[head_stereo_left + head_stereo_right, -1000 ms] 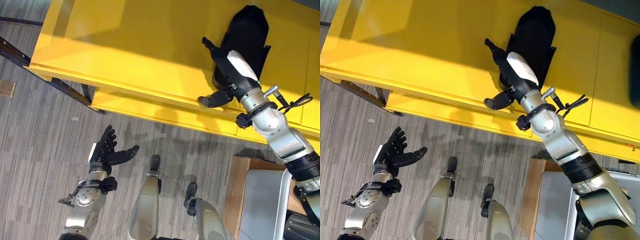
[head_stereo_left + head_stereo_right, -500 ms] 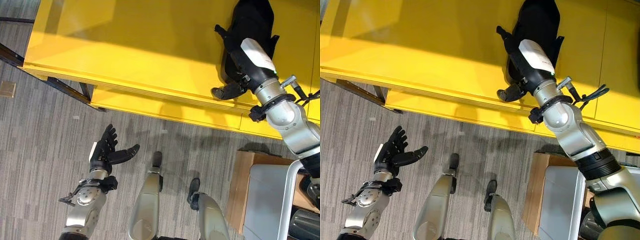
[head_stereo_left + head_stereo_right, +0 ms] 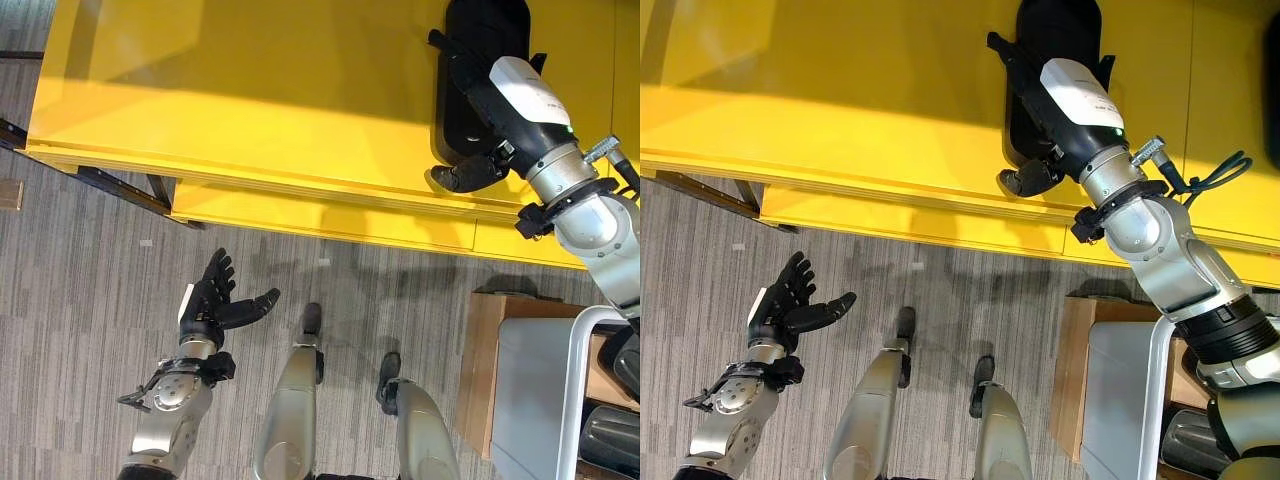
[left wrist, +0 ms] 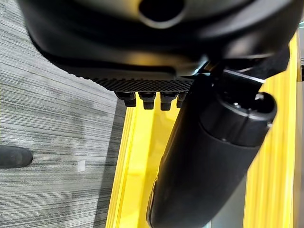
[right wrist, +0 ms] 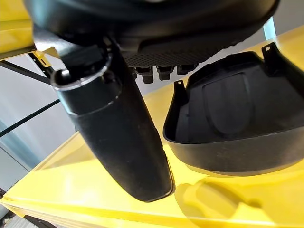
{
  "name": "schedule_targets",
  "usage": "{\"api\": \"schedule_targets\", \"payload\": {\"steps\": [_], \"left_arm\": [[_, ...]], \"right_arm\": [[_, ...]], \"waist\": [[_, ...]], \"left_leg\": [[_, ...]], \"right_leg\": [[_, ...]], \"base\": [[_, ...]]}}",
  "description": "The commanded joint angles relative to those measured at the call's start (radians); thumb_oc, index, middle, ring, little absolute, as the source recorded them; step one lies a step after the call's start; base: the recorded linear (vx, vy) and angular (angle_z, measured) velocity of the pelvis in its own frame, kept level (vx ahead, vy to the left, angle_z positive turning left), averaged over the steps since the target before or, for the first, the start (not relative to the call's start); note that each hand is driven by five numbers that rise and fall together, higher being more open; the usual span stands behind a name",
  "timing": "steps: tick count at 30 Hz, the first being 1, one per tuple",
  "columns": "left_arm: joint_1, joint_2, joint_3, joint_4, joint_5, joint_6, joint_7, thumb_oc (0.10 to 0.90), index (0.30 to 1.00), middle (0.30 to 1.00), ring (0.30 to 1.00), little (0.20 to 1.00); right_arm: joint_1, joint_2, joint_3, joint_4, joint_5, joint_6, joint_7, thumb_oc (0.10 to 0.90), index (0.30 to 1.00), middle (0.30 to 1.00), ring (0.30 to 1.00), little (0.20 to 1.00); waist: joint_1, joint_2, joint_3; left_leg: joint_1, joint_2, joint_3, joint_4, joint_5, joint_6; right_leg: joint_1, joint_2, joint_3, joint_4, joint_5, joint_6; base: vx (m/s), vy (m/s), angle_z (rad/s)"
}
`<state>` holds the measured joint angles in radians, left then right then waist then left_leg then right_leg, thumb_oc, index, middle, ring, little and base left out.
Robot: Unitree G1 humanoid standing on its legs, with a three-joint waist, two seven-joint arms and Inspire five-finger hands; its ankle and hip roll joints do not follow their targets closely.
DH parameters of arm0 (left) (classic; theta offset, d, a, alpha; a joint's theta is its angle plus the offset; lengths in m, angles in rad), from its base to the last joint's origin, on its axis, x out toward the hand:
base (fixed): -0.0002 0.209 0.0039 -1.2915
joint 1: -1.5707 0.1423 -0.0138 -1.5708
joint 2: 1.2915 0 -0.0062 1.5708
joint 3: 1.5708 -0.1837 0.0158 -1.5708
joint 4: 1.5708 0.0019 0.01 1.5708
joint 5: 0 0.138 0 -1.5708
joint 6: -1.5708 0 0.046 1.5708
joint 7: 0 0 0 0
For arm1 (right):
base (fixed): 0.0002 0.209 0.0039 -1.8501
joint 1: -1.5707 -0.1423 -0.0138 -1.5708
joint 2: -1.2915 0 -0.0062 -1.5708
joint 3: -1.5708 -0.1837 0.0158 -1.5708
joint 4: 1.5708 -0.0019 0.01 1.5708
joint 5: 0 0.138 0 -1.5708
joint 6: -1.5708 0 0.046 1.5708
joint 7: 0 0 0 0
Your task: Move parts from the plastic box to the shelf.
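A black moulded plastic part (image 3: 482,28) lies on the yellow shelf (image 3: 250,90), near its right end. My right hand (image 3: 492,108) reaches over the shelf's front edge and hovers above the part, fingers straight and thumb (image 5: 118,137) spread out toward the edge. In the right wrist view the part (image 5: 232,118) rests on the shelf just past the fingers, with nothing curled round it. My left hand (image 3: 212,300) hovers low over the carpet at the lower left, open, palm facing inward, holding nothing.
A grey plastic box (image 3: 530,400) on a brown base (image 3: 480,370) stands on the floor at the lower right, with dark parts (image 3: 610,440) inside. Dark frame bars (image 3: 110,185) run under the shelf's left end. Grey striped carpet lies in front.
The whole picture has shifted, so the camera moved. My right hand stays above the black part on the shelf. My left hand keeps its open pose.
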<state>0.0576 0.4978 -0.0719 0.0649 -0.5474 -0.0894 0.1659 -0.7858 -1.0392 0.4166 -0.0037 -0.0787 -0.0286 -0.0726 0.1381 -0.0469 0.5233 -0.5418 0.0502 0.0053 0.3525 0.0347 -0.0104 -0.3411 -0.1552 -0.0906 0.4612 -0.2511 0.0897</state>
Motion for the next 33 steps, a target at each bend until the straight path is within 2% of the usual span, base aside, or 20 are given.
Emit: {"api": "schedule_targets", "payload": {"steps": [1,8,15,19,21,25,27,29,33], "left_arm": [[0.045,0.055,0.026,-0.114,-0.011,-0.093,-0.003,0.900,1.000,1.000,1.000,1.000],[0.046,0.058,0.027,-0.111,-0.016,-0.101,-0.004,0.900,1.000,1.000,1.000,1.000],[0.044,0.047,0.031,-0.105,-0.017,-0.103,0.003,0.900,1.000,1.000,1.000,1.000],[0.051,0.039,0.037,-0.105,-0.009,-0.097,0.011,0.900,1.000,1.000,1.000,1.000],[0.058,0.026,0.051,-0.110,0.005,-0.091,0.020,0.900,1.000,1.000,1.000,1.000],[0.075,0.002,0.068,-0.117,0.027,-0.082,0.025,0.900,1.000,1.000,1.000,1.000],[0.078,0.000,0.068,-0.117,0.030,-0.079,0.026,0.900,1.000,1.000,1.000,1.000],[0.094,-0.016,0.084,-0.122,0.046,-0.072,0.024,0.900,1.000,1.000,1.000,1.000],[0.102,-0.024,0.086,-0.122,0.059,-0.065,0.024,0.900,1.000,1.000,1.000,1.000]], "right_arm": [[-0.103,-0.087,-0.074,-0.062,-0.022,-0.072,-0.051,0.900,1.000,1.000,1.000,1.000],[-0.145,-0.092,-0.045,-0.027,-0.021,-0.078,-0.067,0.900,1.000,1.000,1.000,1.000],[-0.109,-0.101,-0.077,-0.052,-0.040,-0.079,-0.074,0.900,1.000,1.000,1.000,1.000],[-0.017,-0.116,-0.170,-0.114,-0.089,-0.082,-0.098,0.900,1.000,1.000,1.000,1.000],[0.076,-0.127,-0.265,-0.181,-0.173,-0.087,-0.121,0.900,1.000,1.000,1.000,1.000],[0.307,-0.084,-0.456,-0.295,-0.207,-0.109,-0.115,0.900,1.000,1.000,1.000,1.000],[0.378,-0.068,-0.509,-0.317,-0.210,-0.114,-0.109,0.900,1.000,1.000,1.000,1.000],[0.517,-0.029,-0.608,-0.365,-0.212,-0.130,-0.106,0.900,1.000,1.000,1.000,1.000],[0.631,0.023,-0.668,-0.396,-0.195,-0.138,-0.089,0.900,1.000,1.000,1.000,1.000]], "waist": [[-0.004,0.015,-0.063],[0.002,0.022,-0.055],[-0.004,0.026,-0.051],[-0.014,0.023,-0.052],[-0.031,0.021,-0.054],[-0.055,0.013,-0.057],[-0.053,0.010,-0.061],[-0.073,0.003,-0.066],[-0.080,-0.007,-0.074]], "left_leg": [[-0.034,0.092,-0.061,0.095,-0.093,-0.053],[-0.045,0.089,-0.063,0.098,-0.091,-0.052],[-0.046,0.085,-0.065,0.106,-0.096,-0.050],[-0.048,0.085,-0.065,0.109,-0.100,-0.049],[-0.052,0.084,-0.063,0.115,-0.104,-0.047],[-0.058,0.085,-0.064,0.122,-0.106,-0.045],[-0.059,0.085,-0.065,0.121,-0.107,-0.044],[-0.060,0.086,-0.065,0.123,-0.109,-0.043],[-0.058,0.091,-0.065,0.122,-0.108,-0.044]], "right_leg": [[0.101,-0.051,-0.030,-0.020,-0.078,-0.017],[0.091,-0.053,-0.032,-0.012,-0.081,-0.019],[0.088,-0.053,-0.029,-0.001,-0.087,-0.020],[0.086,-0.054,-0.028,-0.003,-0.085,-0.019],[0.082,-0.053,-0.025,-0.002,-0.084,-0.019],[0.079,-0.050,-0.024,-0.004,-0.083,-0.018],[0.078,-0.049,-0.023,-0.006,-0.082,-0.018],[0.079,-0.048,-0.022,-0.007,-0.082,-0.017],[0.078,-0.044,-0.018,-0.010,-0.079,-0.017]], "base": [[0.00,0.000,0.00],[0.00,0.000,0.00],[0.00,0.000,0.00],[0.00,0.000,0.00],[0.00,0.000,0.00],[0.00,0.000,0.00],[0.00,0.000,0.00],[0.00,0.010,-0.02],[-0.01,0.005,-0.02]]}}
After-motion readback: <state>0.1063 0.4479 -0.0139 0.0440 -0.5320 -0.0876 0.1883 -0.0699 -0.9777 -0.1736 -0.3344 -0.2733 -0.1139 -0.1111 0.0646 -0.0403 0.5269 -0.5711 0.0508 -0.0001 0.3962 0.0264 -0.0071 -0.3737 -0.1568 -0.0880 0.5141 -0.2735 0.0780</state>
